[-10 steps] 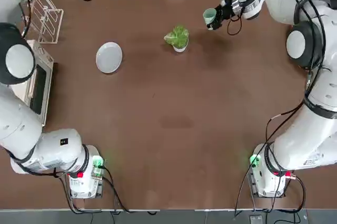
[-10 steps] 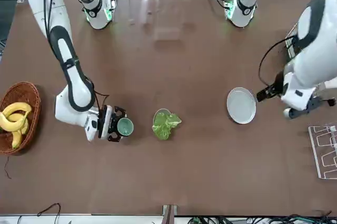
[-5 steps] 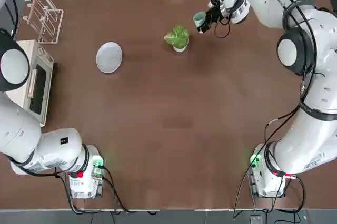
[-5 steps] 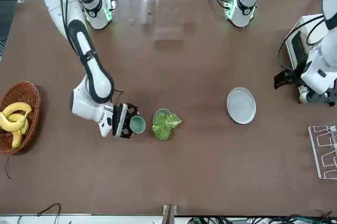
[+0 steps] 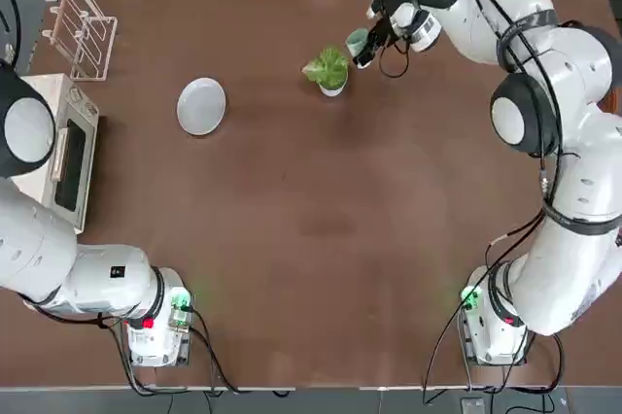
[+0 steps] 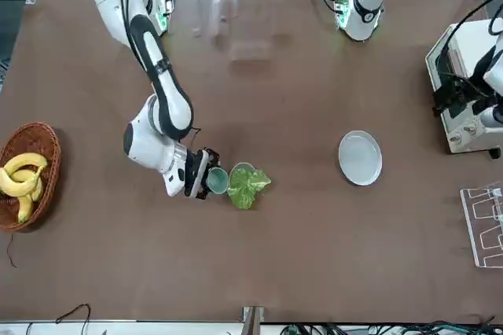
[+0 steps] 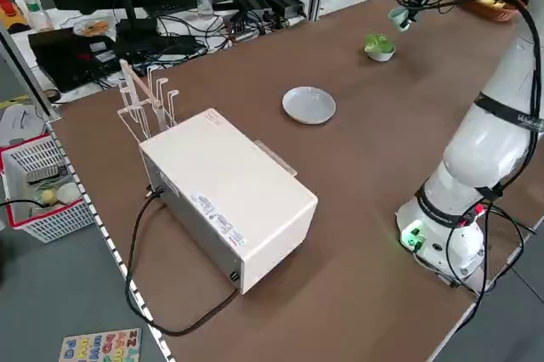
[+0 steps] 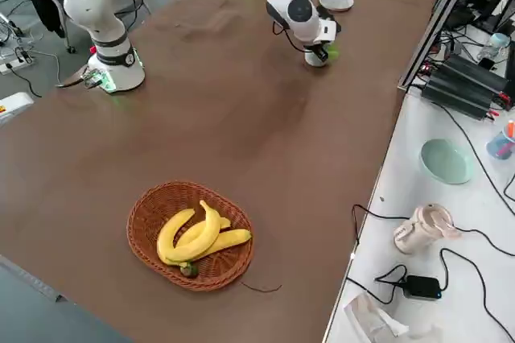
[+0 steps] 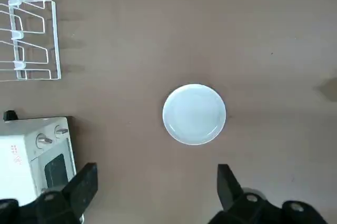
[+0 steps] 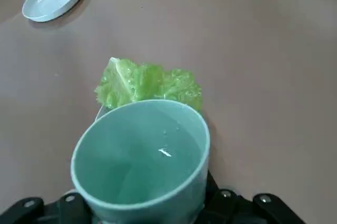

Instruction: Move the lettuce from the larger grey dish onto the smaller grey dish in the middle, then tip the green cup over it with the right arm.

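Beside the lettuce (image 5: pixel 328 66), right claw (image 5: pixel 365 46) grips the green cup (image 5: pixel 358 41).

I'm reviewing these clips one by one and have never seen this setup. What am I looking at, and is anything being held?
Two white robot arms stand side by side at a brown table. One camera looks down from overhead, one faces the robot from across the table, two watch from the sides, and one sits on each wrist.

The right tool is shut on the green cup, held roughly upright beside the lettuce, which sits in the smaller grey dish. The larger grey dish is empty. The left tool is open, high above that dish.

Also there: a white oven, a wire rack and a basket of bananas.
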Controlling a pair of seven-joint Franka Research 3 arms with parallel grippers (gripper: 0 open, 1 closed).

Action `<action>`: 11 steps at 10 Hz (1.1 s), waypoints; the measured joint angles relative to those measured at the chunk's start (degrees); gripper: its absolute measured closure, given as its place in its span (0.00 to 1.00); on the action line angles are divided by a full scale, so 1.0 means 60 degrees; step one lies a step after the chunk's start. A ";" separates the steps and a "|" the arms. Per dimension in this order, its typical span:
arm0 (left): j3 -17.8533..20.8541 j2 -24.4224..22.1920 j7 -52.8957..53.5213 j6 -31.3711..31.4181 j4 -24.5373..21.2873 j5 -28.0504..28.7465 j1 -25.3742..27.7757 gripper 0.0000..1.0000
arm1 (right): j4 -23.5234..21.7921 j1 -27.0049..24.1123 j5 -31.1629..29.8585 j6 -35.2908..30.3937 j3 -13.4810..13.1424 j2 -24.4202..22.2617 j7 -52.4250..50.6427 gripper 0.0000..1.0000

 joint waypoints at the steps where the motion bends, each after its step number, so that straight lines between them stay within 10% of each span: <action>1: 0.0003 0.0001 0.0095 -0.0107 -0.0001 0.0000 0.0000 0.00 | -0.0001 0.0234 0.0000 -0.0041 -0.0229 -0.0001 0.0163 0.32; 6: 0.0056 -0.0141 0.0318 -0.0432 0.0019 -0.0001 0.0063 0.00 | -0.0004 0.1701 -0.0353 -0.1168 -0.1951 -0.0002 0.1968 0.32; 11: 0.0133 -0.0253 0.0329 -0.0478 -0.0004 -0.0429 0.0082 0.00 | 0.0444 0.1940 -0.1032 -0.1698 -0.2081 0.0001 0.3689 0.32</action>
